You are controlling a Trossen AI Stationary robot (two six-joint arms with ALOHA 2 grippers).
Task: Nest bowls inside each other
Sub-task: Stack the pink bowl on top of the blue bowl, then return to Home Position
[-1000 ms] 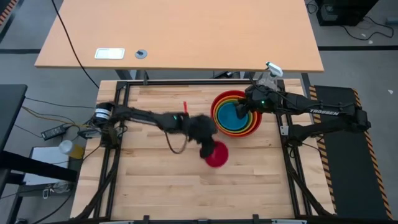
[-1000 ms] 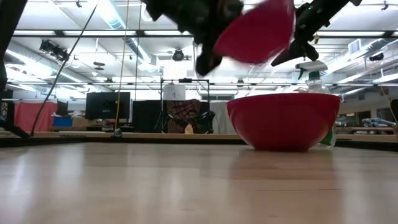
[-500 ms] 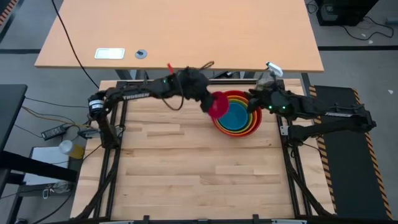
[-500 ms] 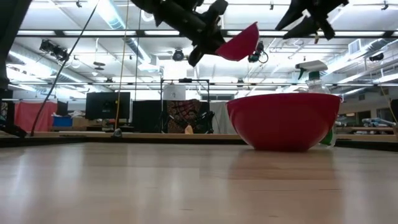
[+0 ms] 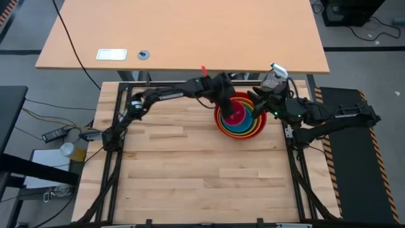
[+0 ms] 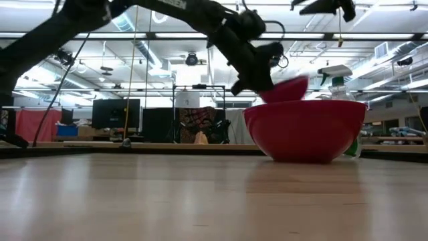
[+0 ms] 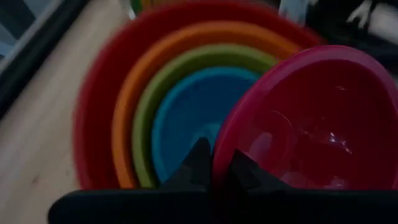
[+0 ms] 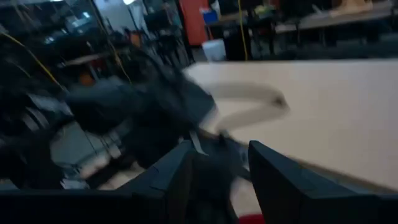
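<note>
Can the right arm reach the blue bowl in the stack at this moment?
Probably not: the left claw holds the magenta bowl over the blue bowl, covering most of it, while the right claw moves open well above the stack.

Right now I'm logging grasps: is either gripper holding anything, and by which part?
The left gripper pinches the small magenta bowl by its rim, above the nested bowls. The right gripper, well above the stack, holds nothing.
</note>
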